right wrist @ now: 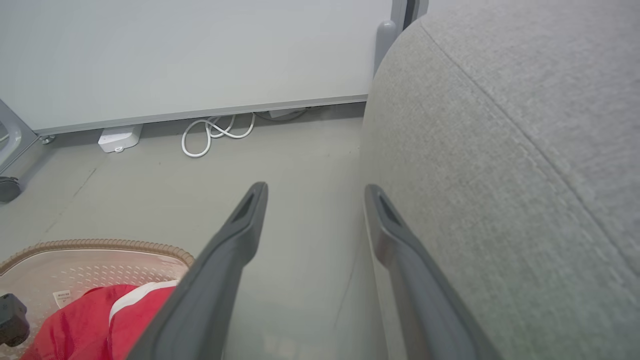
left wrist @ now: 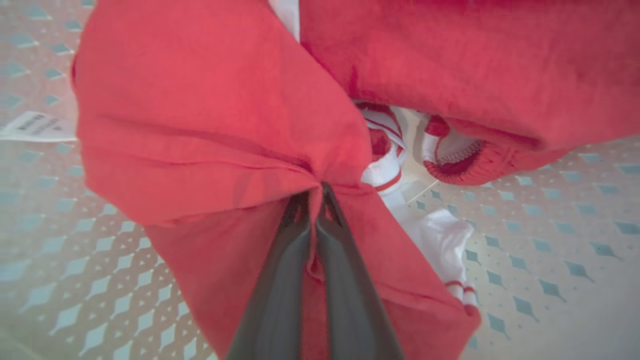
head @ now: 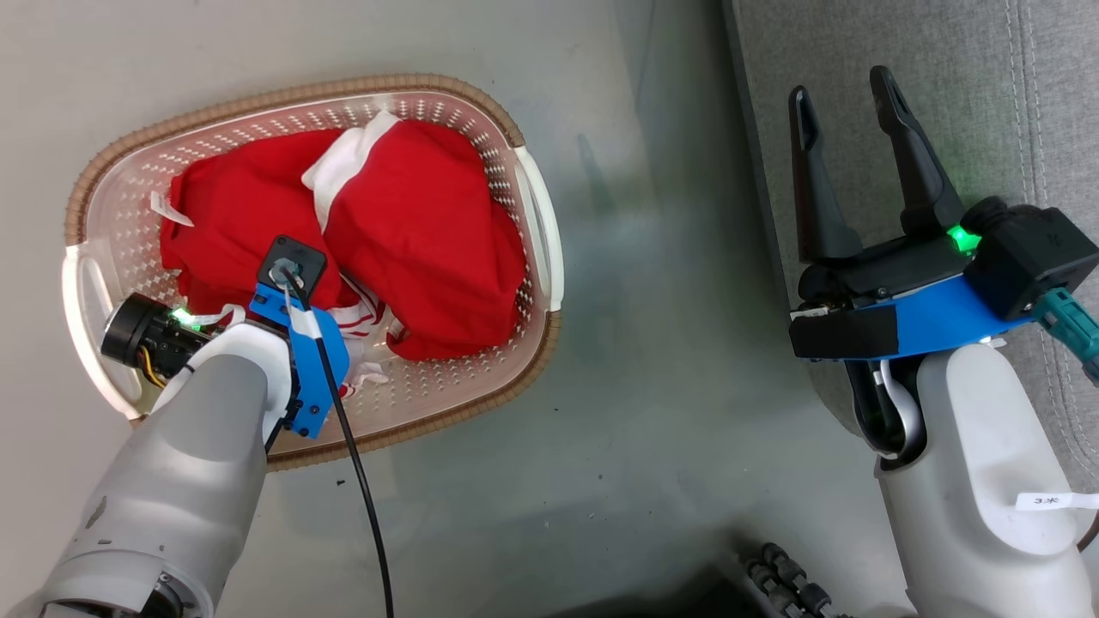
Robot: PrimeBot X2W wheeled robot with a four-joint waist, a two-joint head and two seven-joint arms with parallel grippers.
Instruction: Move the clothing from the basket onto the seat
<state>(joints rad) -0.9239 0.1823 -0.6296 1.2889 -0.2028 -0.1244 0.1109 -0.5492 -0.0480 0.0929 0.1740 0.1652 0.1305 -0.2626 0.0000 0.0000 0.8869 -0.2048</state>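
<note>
Two red garments (head: 412,232) lie in the white basket (head: 543,215) on the floor (head: 670,386); the left gripper (left wrist: 315,195) pinches a fold of one; the right gripper (head: 846,90), fingers wide, hangs by the grey seat (head: 987,86).

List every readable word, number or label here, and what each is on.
White tag on the right forearm: begins "3", rest blurred.
White printed label beside the red garment in the basket: dark print, too blurred to read.
Sticker on the basket wall: too small to read.
</note>
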